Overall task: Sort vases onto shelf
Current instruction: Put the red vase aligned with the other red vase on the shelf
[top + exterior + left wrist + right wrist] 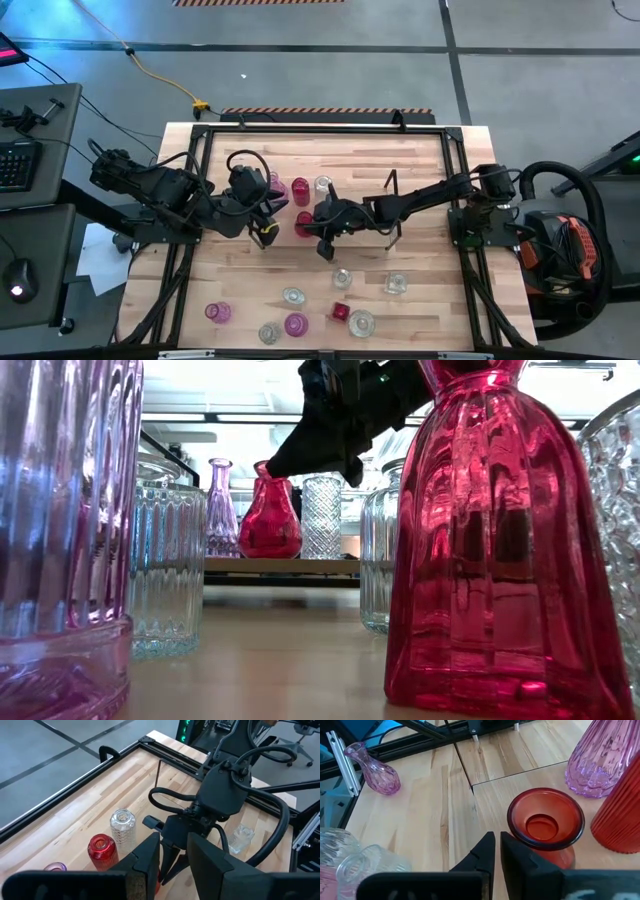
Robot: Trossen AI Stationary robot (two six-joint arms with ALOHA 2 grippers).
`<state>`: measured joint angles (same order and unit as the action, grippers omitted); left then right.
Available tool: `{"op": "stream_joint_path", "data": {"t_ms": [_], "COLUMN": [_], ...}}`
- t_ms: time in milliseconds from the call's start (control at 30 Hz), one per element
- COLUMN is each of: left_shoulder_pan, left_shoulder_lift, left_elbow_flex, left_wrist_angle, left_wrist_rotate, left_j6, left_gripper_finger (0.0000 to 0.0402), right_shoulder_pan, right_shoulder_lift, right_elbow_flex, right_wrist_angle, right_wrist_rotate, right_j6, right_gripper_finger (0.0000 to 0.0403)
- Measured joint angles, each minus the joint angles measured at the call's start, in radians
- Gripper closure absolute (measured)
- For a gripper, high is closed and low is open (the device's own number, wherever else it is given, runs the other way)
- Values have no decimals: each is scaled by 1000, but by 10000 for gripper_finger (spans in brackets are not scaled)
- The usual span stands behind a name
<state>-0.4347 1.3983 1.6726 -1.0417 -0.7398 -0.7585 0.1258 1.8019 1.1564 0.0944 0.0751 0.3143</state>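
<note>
The shelf (350,200) is a light-wood board with wire end frames, at mid-table. A pink vase (276,185), a ribbed red vase (300,188) and a clear vase (322,185) stand on its far part. A red vase with a flared mouth (545,822) stands upright on the board near its left end; it also shows in the high view (303,222). My right gripper (497,852) is shut, close beside this vase's rim. My left gripper (175,862) is open and empty, left of the red vase, facing the right arm's gripper. My right gripper's shut fingers stand close against the flared rim (516,832) of the red vase, slanting down from the table's right. I cannot tell whether they touch it. The vase stands upright on the shelf board.
Several loose vases stand near the table's near edge, among them pink (218,312), magenta (296,324), red (340,311) and clear (396,284). They fill the foreground of the low view (490,550). A small pink vase (377,770) stands off the shelf. Black frame rails (200,135) border the table.
</note>
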Motion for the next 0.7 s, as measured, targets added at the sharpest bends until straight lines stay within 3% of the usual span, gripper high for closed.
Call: {"op": "stream_joint_path", "data": {"t_ms": [700], "left_shoulder_pan": [0], "left_shoulder_lift": [0], "left_elbow_flex": [0], "left_wrist_angle": [0], "left_wrist_rotate": [-4], "left_j6": [0], "left_gripper_finger": [309], "right_shoulder_pan": [-41], "right_shoulder_lift": [0], "right_elbow_flex": [0], "right_wrist_angle": [15], "right_wrist_rotate": [-26], "right_j6": [-8], "right_gripper_finger": [386]}}
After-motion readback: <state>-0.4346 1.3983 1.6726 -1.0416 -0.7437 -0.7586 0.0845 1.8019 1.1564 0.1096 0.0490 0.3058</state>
